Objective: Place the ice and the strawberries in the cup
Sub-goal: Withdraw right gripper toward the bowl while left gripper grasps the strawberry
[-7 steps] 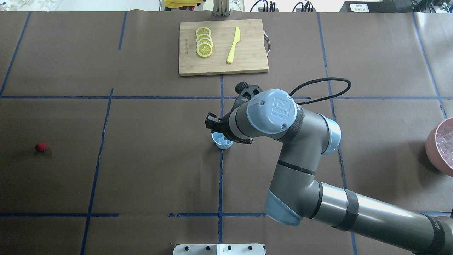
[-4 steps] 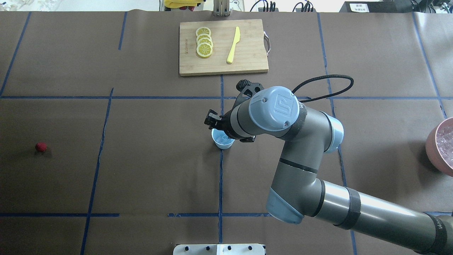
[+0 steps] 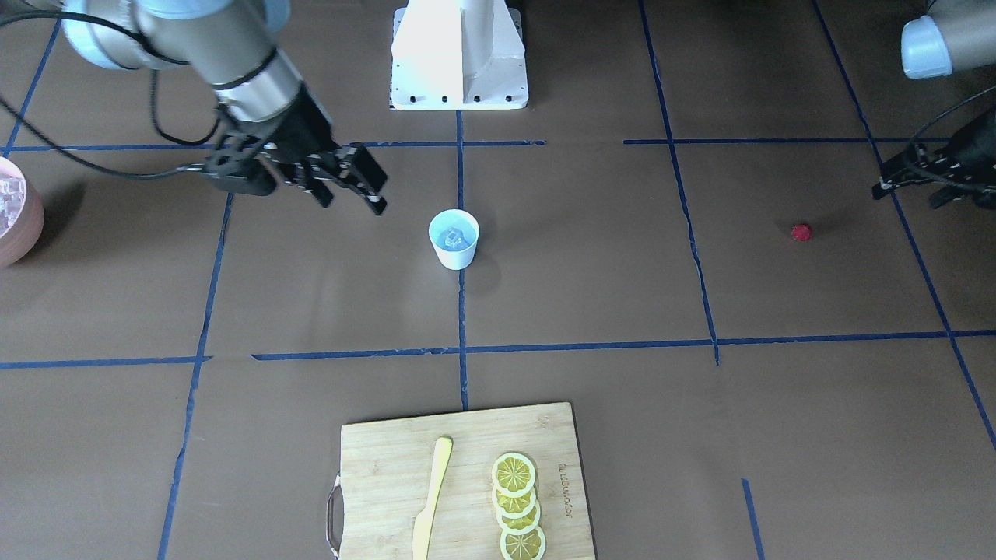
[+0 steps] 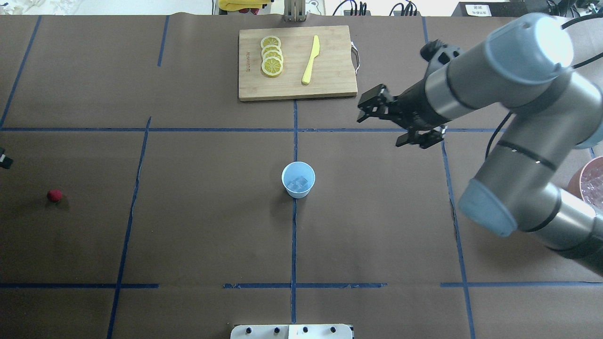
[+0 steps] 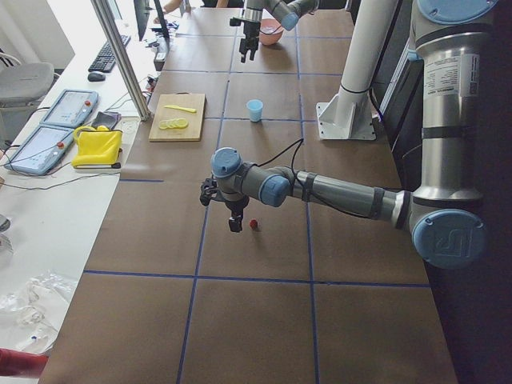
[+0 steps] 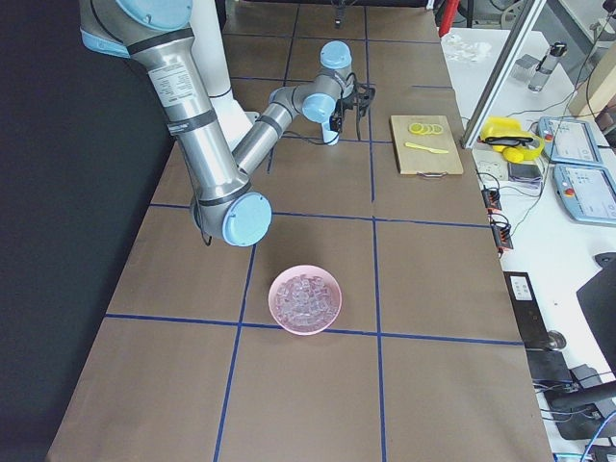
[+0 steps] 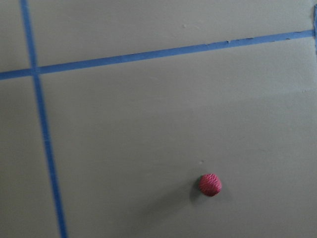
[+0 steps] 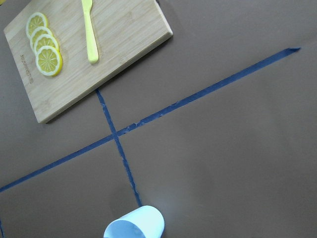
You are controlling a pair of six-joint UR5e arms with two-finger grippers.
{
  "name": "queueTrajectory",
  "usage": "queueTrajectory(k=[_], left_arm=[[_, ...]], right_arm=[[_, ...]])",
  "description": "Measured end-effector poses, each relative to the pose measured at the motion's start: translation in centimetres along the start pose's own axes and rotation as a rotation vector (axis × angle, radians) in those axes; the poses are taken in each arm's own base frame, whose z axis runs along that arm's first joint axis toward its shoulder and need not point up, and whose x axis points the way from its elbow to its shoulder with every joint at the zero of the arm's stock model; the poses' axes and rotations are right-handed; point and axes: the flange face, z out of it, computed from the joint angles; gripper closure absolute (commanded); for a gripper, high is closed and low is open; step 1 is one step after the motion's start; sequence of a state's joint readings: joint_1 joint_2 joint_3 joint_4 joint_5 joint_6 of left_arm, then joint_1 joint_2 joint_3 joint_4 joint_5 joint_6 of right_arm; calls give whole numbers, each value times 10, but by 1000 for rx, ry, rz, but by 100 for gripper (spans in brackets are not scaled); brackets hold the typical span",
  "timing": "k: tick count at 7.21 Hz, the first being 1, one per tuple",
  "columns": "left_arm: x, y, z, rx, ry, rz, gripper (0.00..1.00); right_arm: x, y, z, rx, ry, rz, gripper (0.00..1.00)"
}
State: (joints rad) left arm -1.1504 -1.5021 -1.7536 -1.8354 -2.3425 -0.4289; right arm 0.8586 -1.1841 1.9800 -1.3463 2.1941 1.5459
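Note:
The white cup [image 4: 298, 180] with a pale blue inside stands upright at the table's middle, and it also shows in the front view [image 3: 454, 250]. Clear ice [image 4: 300, 183] lies inside it. The small red strawberry [image 4: 54, 195] lies on the table at far left, and it also shows in the left wrist view [image 7: 210, 184]. My right gripper [image 4: 370, 104] is open and empty, raised to the right of and beyond the cup. My left gripper [image 3: 903, 194] hovers close to the strawberry [image 3: 801, 232], looks open and holds nothing.
A pink bowl [image 6: 331, 286] full of ice cubes sits at the table's right edge. A wooden cutting board [image 4: 330, 80] at the far middle holds lemon slices [image 4: 272, 56] and a yellow knife [image 4: 311, 59]. Blue tape lines cross the brown table cover.
My right gripper has left its place over the cup and swung up and away to the right. Ice now shows in the cup. My left gripper has appeared at the left edge.

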Motion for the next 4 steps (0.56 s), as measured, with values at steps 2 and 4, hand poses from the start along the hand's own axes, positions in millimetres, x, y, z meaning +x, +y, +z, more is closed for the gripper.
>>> queueTrajectory(k=[2, 4], left_arm=[[30, 3, 72, 11, -69, -19, 1], [53, 4, 103, -9, -76, -36, 5]], right_arm=[[92, -59, -64, -35, 18, -82, 0], [145, -75, -80, -41, 43, -150, 0]])
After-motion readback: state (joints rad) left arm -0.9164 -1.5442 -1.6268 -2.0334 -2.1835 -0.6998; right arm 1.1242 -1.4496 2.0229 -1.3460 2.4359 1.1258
